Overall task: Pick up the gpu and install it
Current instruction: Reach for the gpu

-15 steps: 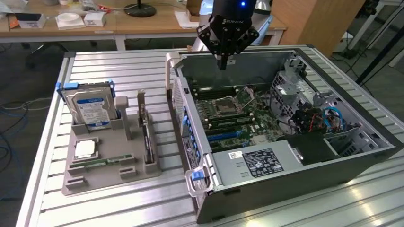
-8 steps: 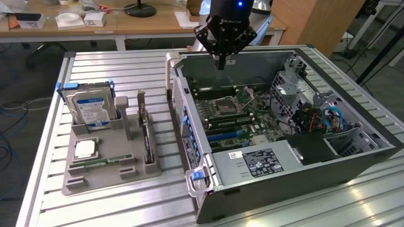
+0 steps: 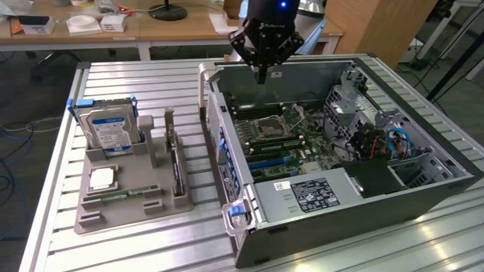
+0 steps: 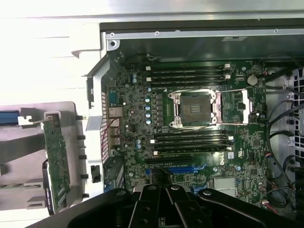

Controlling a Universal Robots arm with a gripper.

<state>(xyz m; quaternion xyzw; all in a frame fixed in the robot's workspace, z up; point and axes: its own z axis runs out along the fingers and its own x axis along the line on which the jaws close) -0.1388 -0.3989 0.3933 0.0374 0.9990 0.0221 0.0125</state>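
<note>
- Exterior view: your gripper (image 3: pixel 261 76) hangs above the motherboard of the open computer case (image 3: pixel 423 187), fingers pressed together and holding nothing. The gpu (image 3: pixel 176 170) stands on edge in the grey holder (image 3: pixel 113 218), just beside the case and well apart from the gripper.
- Wrist view: the closed gripper (image 4: pixel 166 202) looks down on the motherboard (image 4: pixel 247 156), and the gpu (image 4: pixel 57 159) sits beyond the case wall. As I judge it, closed fingers cannot take the thin card, and a low crossing could clip that wall.
</note>
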